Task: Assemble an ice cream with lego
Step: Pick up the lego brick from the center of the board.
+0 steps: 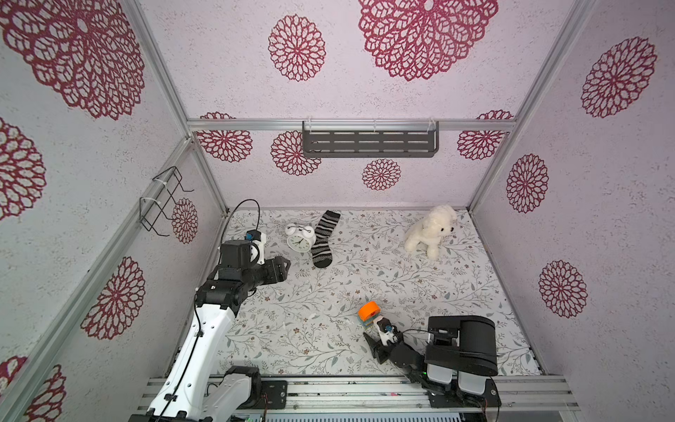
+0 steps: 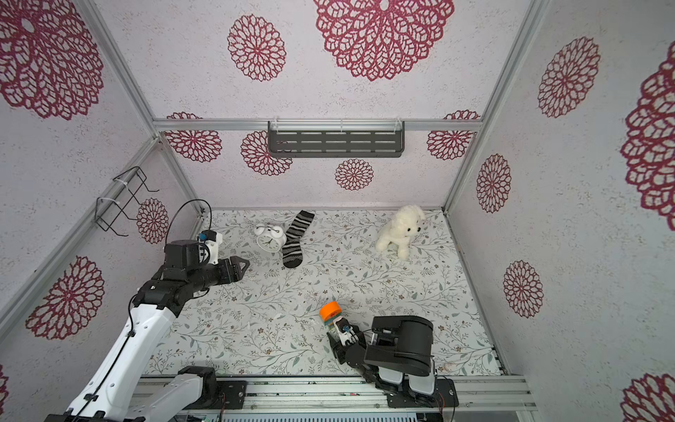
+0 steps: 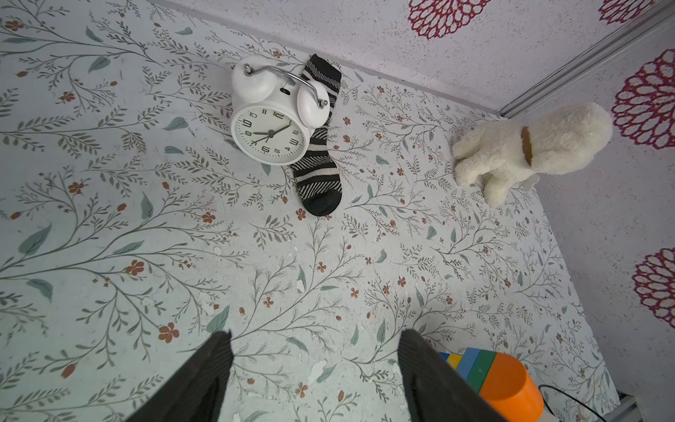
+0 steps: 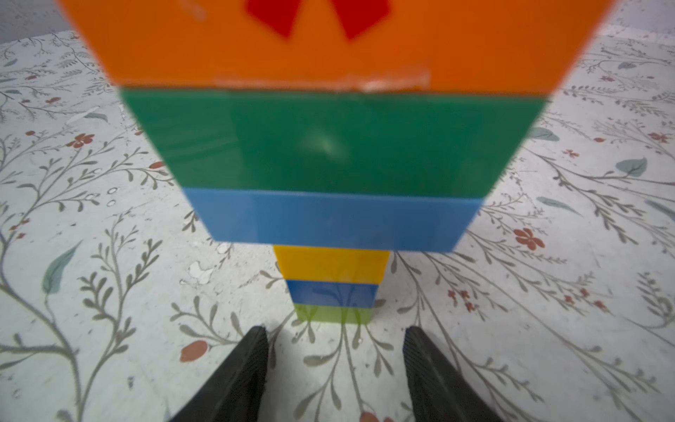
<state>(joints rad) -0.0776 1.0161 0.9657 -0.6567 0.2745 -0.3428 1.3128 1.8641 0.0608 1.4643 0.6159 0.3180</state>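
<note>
One six-brick ice cream (image 4: 328,146) sits just ahead of the right gripper (image 4: 334,339), jaws apart and empty; left gripper (image 3: 316,339) likewise

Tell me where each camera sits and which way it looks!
Both top views: high over the front edge, looking down at the table; left arm and right arm show.
Left wrist: on the raised left arm, looking past the open left gripper at the clock, sock and plush dog.
Right wrist: low near the table, behind the open right gripper, facing the ice cream.
Shared: both wrist views catch the ice cream.
</note>
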